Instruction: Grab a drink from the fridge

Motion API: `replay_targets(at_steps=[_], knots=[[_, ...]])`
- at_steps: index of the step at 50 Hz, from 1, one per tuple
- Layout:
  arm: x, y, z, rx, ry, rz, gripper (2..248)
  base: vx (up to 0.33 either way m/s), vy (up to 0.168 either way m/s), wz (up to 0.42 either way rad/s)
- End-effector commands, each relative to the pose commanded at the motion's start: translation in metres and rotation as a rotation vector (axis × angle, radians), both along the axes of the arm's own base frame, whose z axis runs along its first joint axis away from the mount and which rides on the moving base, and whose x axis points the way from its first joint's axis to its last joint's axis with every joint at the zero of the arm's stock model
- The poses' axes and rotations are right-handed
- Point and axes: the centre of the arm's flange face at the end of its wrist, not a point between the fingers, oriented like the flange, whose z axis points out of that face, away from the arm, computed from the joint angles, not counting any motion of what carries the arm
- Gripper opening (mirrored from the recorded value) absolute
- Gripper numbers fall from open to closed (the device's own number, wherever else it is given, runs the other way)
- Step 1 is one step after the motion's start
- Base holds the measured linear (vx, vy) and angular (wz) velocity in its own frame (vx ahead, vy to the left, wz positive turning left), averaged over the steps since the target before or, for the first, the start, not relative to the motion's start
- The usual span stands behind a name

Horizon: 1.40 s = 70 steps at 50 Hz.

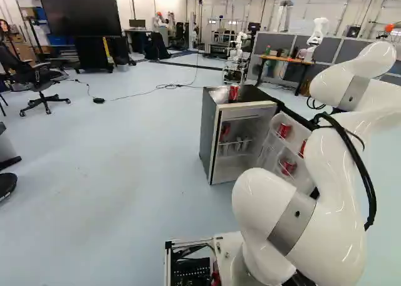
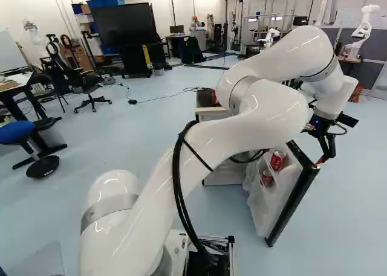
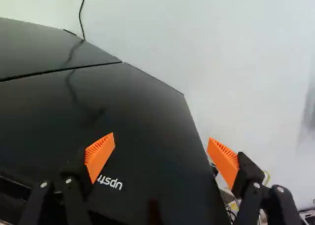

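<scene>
Gripper (image 2: 325, 154) of mine hangs beyond the outer side of the open fridge door (image 2: 295, 203), its orange pads (image 3: 100, 153) standing wide apart. Ahead of and beneath them lies a glossy black panel (image 3: 147, 112), probably that door's outer face, though my close view leaves some doubt. Red drink cans (image 2: 278, 160) sit in the door's inner shelves. Farther over, the fridge (image 1: 208, 132) carries another red can (image 1: 234, 92) on top, beside a clear bag (image 1: 219, 96).

Wears glossy, rounded white casing (image 1: 332, 242) either side of a grey band (image 1: 288, 229), dark dot (image 1: 297, 213) on it, black cables (image 1: 363, 171) near it.
</scene>
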Motion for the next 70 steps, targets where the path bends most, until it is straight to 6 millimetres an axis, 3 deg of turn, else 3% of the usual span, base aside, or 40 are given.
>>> replay_targets(at_steps=[32,70], knots=[[-0.008,0.015,0.001,0.113,0.075,0.009,247,0.000,0.000,0.000],[-0.023,0.055,-0.012,0.074,0.082,0.036,247,0.000,0.000,0.000]])
